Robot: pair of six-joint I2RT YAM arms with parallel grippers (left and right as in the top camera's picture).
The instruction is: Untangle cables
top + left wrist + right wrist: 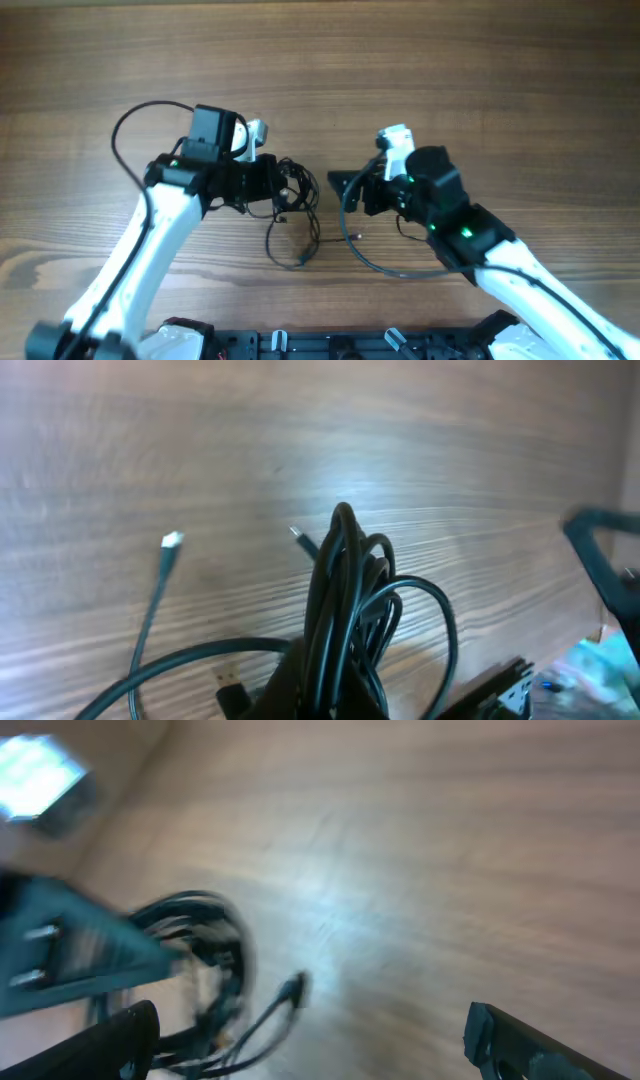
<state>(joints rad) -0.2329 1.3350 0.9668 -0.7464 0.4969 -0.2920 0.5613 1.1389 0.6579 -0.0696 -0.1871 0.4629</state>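
Nearest the robot base, a slack loop of the cables (296, 195) hangs above the wooden worktop (450, 70), trailing down from the main clump. Just beside it, to the right, the thicker wire of the right arm (378, 264) curves over the surface.

Further out, the left gripper (278, 187) has its jaws closed on the clump. The left wrist view shows the black cords bunched and rising upright from between the jaws, with loops spilling to the right. Two silvery plug ends (172, 541) hang free above the wood beyond, well apart from each other.

The right gripper (345, 187) faces the clump from the opposite side, near it but not touching. Its jaws are spread wide and hold nothing. The right wrist view is blurred, but the cords sit ahead of its left finger.

Beyond both grippers there is only wood grain.
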